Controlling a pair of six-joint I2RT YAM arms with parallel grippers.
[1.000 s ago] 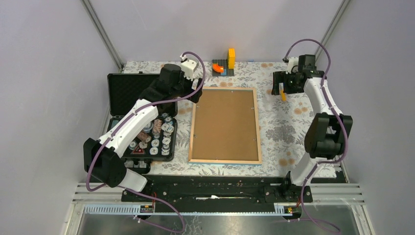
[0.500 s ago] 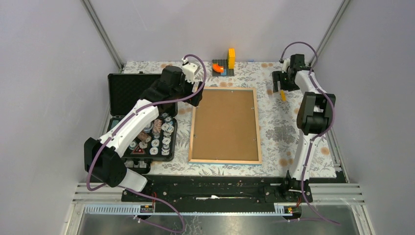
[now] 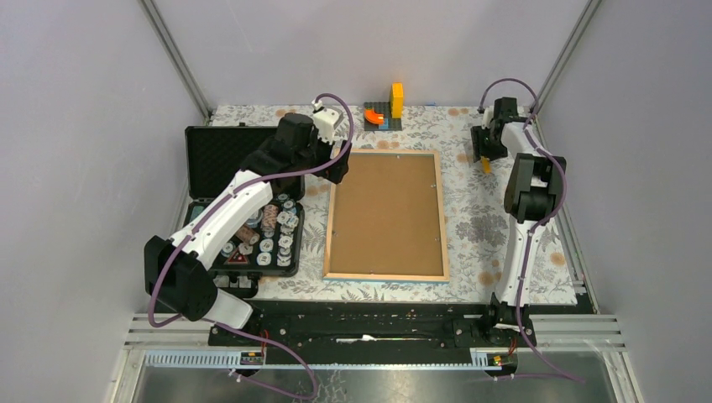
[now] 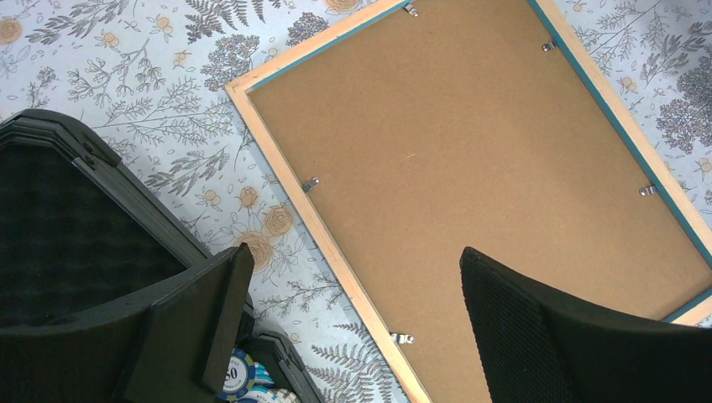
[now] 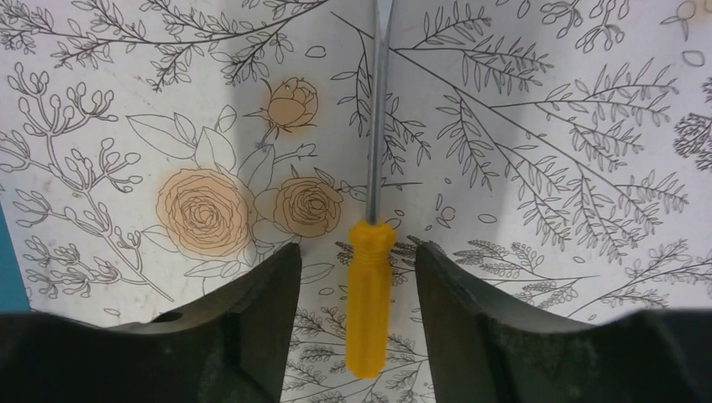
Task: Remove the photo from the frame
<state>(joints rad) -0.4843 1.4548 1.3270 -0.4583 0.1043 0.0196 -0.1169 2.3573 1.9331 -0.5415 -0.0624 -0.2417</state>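
Bare tablecloth (image 3: 479, 227) borders all 4 sides of the frame (image 3: 386, 214). The open case (image 3: 222, 155) sits near its left edge. A screwdriver (image 5: 369, 294) lies between the right gripper's (image 5: 353, 252) spread fingers.

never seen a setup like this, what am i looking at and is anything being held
Two robot arms, the left arm and the right arm, are bolted at the near edge of a table with a floral cloth. One picture looks down from above; the other two come from wrist cameras, so the dark shapes are the arm's own fingers. In the middle a large rectangular picture frame lies face down, showing its brown fibreboard back and metal clips; any photo is hidden. Left of it sits an open black case of poker chips. Nothing is held: the left gripper is open by the frame's far left corner, the right gripper open astride a yellow-handled screwdriver on the cloth.
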